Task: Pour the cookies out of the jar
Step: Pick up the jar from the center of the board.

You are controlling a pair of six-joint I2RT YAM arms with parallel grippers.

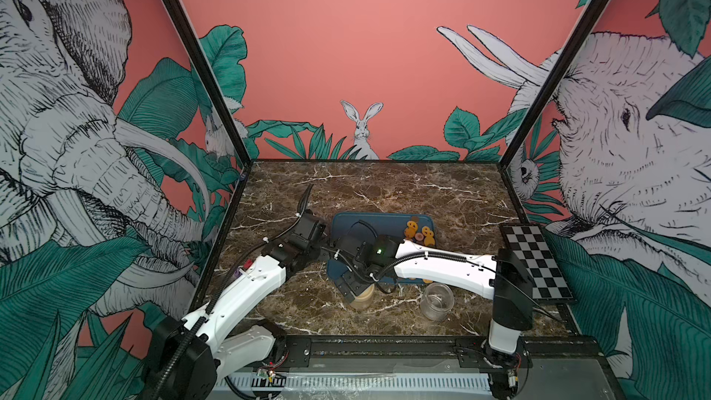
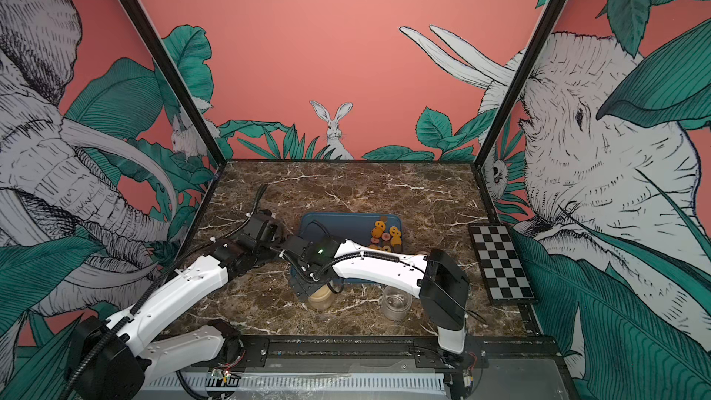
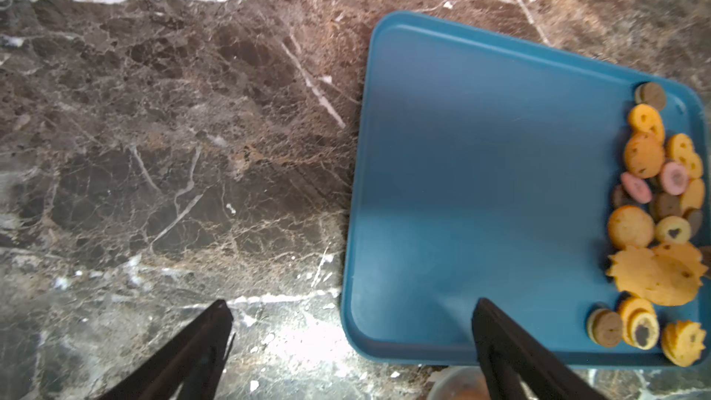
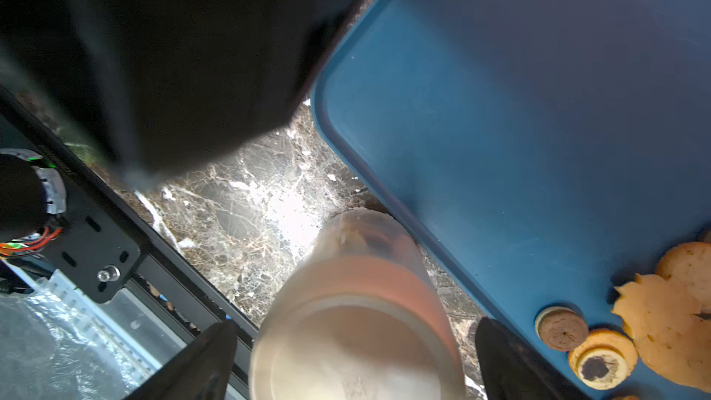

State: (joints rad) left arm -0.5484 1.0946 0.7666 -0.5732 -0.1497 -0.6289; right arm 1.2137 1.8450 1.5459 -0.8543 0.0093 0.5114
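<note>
The cookies [image 1: 419, 234] [image 2: 386, 235] [image 3: 654, 225] [image 4: 661, 321] lie heaped along the right side of a blue tray [image 1: 346, 225] [image 2: 338, 221] [image 3: 481, 167] [image 4: 538, 109]. The clear glass jar [image 1: 436, 302] [image 2: 396, 302] stands upright on the table just in front of the tray, with nothing inside. My right gripper [image 1: 352, 288] [image 2: 306, 286] [image 4: 358, 330] is open around a tan lid [image 1: 363, 298] [image 2: 321, 298] [image 4: 358, 340], with a gap on each side. My left gripper [image 1: 321, 250] [image 2: 279, 248] [image 3: 354, 313] hangs open and empty over the tray's near left corner.
A checkerboard [image 1: 534, 259] [image 2: 500, 263] lies at the table's right edge. A black rail [image 1: 384, 344] [image 4: 115, 248] runs along the front edge. My two arms come close together at the tray's left side. Printed walls close in the sides and back.
</note>
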